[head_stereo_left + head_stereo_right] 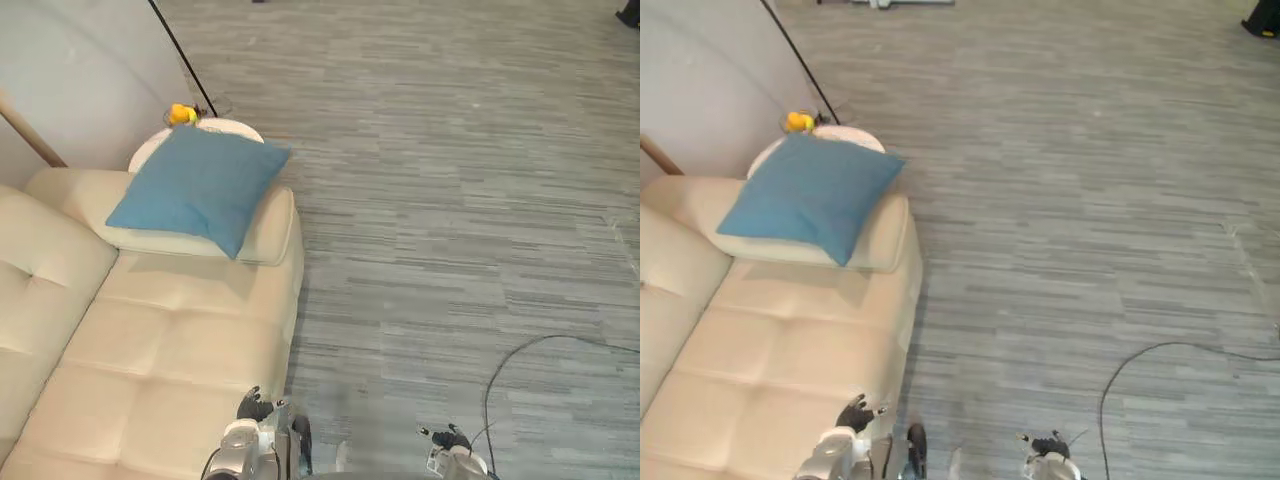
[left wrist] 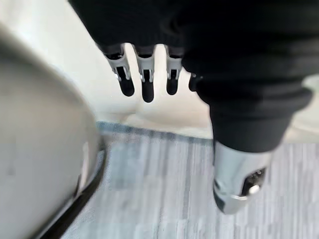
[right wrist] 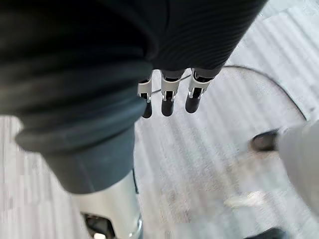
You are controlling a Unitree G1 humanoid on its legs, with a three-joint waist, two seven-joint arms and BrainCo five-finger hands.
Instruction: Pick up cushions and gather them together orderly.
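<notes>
We note left hand [image 2: 146,79] and right hand [image 3: 168,97] empty, fingers straight, apart. The cushion [image 1: 200,187] rests on the far arm of the sofa [image 1: 170,350]; a clumsy reach could shove it off.

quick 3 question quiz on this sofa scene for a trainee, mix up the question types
1. True or false: the left hand grips the blue cushion.
2. What sits on the round white table beyond the sofa? A) a yellow object B) a red mug C) a book
3. Fill in: the cushion rests on the sofa's ____.
Key: 1 false, it and the right hand hold nothing; 2 A; 3 arm.
</notes>
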